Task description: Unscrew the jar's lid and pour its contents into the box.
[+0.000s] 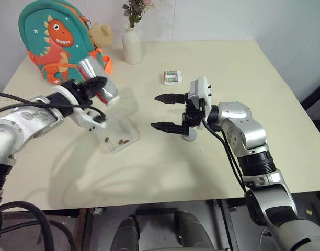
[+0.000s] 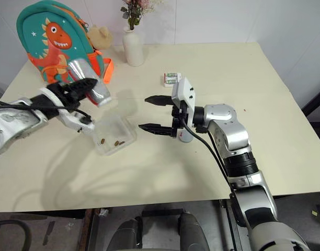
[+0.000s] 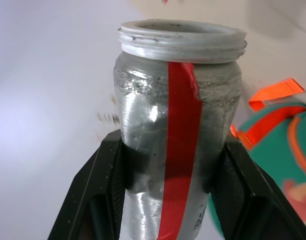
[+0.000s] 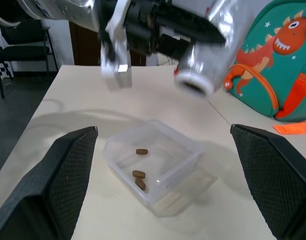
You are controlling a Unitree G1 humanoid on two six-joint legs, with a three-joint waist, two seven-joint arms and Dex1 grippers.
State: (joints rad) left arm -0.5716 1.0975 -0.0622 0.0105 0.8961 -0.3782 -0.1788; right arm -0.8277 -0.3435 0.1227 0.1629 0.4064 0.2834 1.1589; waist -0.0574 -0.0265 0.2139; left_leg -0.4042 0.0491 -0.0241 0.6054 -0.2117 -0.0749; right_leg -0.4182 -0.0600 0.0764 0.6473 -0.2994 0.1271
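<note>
With the jar [image 1: 99, 79] tipped mouth-down over the box [image 1: 116, 134], I judge the pour to be nearly finished. My left gripper [image 1: 92, 88] is clamped on the jar's silvery body; in the left wrist view both black fingers [image 3: 100, 185] press against its sides, with the red stripe of the label between them and the white threaded rim bare. No cap is on it, so the unscrewing part is done. I think the grey disc on the table just behind my right gripper [image 1: 166, 112] is the lid [image 1: 189, 136], though it is mostly hidden by the wrist and I cannot be sure.

Three small brown pieces [image 4: 139, 173] lie on the floor of the clear box, seen plainly in the right wrist view, with the jar's open mouth [image 4: 194, 86] hanging above and a little toward the far side of the box. I cannot see into the jar, so whether anything is left inside is unknown to me.

My right gripper stands wide and empty, held level above the table and pointing toward the box, apart from it.

Off the work area, a dinosaur backpack [image 1: 53, 39], a white vase [image 1: 132, 46] and a small white-and-green packet [image 1: 172, 77] sit farther back on the table.

What remains, as I read it: confirm the jar is empty, then set it down upright.
</note>
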